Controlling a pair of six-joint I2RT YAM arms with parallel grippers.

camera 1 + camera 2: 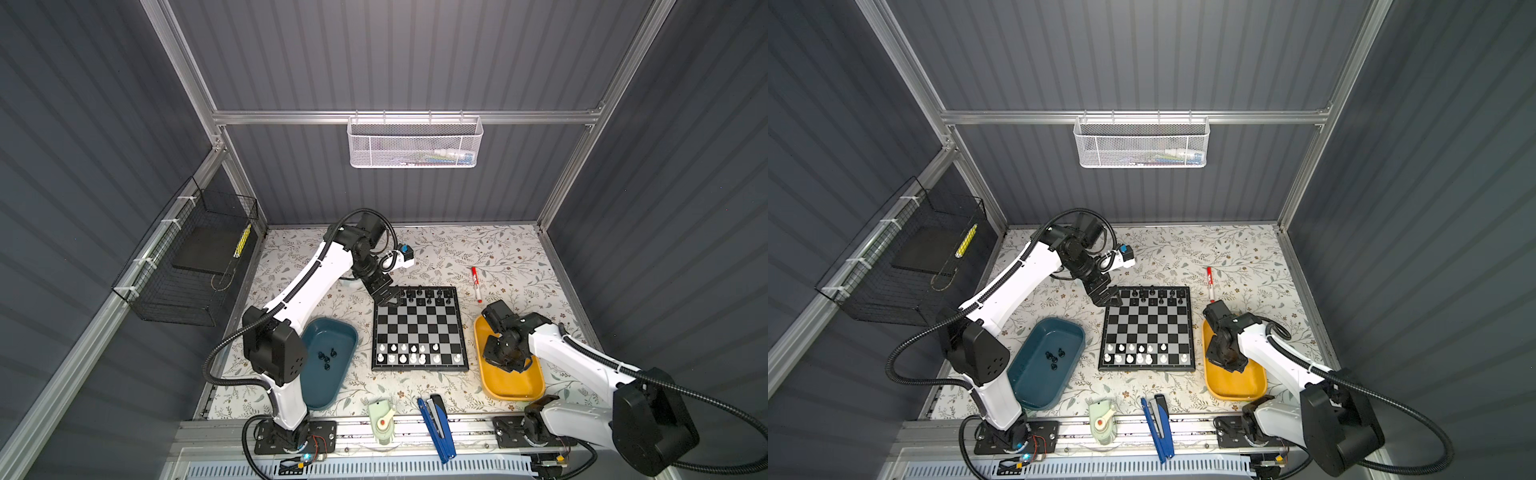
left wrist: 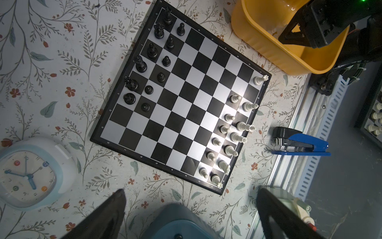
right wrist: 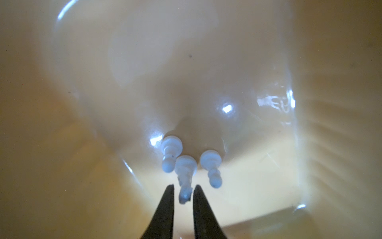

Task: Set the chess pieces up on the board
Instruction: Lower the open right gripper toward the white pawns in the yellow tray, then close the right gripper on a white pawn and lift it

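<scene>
Your right tool is down inside the yellow oblong plastic tray. Its black fingers are drawn narrow on either side of the head of a small white plastic chessman standing upright. A sliver of tray shows beside each finger, so I cannot confirm a grip. Two more upright white chessmen stand just beside it.

Your left tool hangs spread wide over the far left corner of the square black-and-silver chessboard and holds nothing.

The chessboard lies flat on the floral surface between the yellow tray and a teal oblong plastic tray.

Done: thirteen white pieces stand in the near two rows and twelve black chessmen in the far two.

Outstanding: the three white ones in the yellow tray and four black ones in the teal tray. By my judgement the set-up is roughly three-quarters complete, with seven placements left. The black side's open squares look to be at the left tool's end.
</scene>
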